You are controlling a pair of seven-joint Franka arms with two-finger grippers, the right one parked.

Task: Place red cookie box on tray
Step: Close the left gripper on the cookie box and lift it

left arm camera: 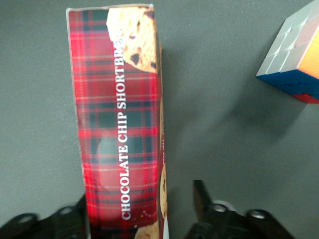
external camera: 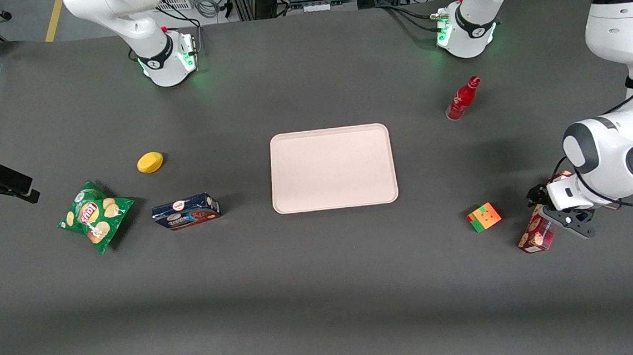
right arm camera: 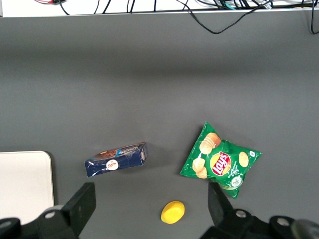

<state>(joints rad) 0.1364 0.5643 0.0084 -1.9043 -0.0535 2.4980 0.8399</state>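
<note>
Two gripper (left arm camera: 142,211) fingers (left arm camera: 202,199) straddling red cookie box (left arm camera: 119,119), arm low.

Red cookie box (left arm camera: 119,129): "CHOCOLATE CHIP SHORTBRE…", cut off. Green chip bag (right arm camera: 220,162): "Lay's".

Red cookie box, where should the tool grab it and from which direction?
Grip the red cookie box across its narrow width, on the two long side faces, coming down from above. It lies flat on the table, long and slim, so the short span fits between the fingers. The tool already hangs over about the middle with a finger on each side, open; closing there would probably balance well.
</note>
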